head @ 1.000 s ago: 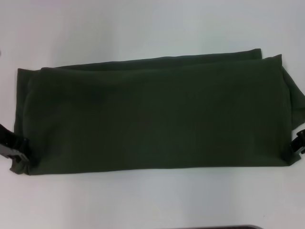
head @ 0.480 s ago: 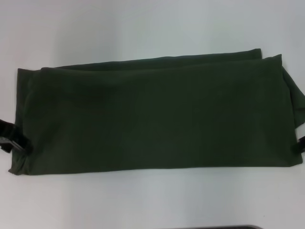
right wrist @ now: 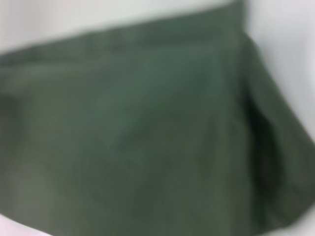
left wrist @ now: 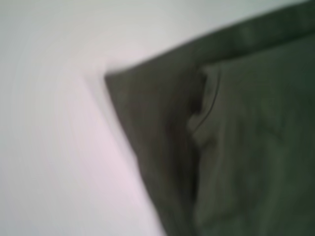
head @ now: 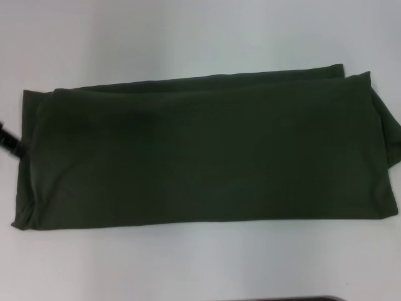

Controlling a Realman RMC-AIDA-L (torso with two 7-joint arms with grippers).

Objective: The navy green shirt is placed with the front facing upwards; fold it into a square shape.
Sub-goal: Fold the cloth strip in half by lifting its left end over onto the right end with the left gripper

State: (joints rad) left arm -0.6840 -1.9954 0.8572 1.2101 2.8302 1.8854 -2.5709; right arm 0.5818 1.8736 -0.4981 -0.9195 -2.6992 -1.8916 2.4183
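The navy green shirt (head: 207, 150) lies flat on the white table (head: 188, 37), folded into a long wide band with only plain dark fabric showing. Its layered edges show along the far side and at the right end. Only a black tip of my left gripper (head: 9, 143) shows, at the left frame edge beside the shirt's left end and apart from the cloth. The right gripper is out of the head view. One folded corner of the shirt (left wrist: 162, 123) fills the left wrist view, and the shirt's other end (right wrist: 147, 132) fills the right wrist view.
White table surface (head: 200, 263) surrounds the shirt on all sides. A dark strip (head: 294, 298) shows at the bottom edge of the head view.
Both grippers have let go of the shirt's near corners and pulled away outward. The left one moved up along the left edge. The right one has left the head view. The shirt stays put.
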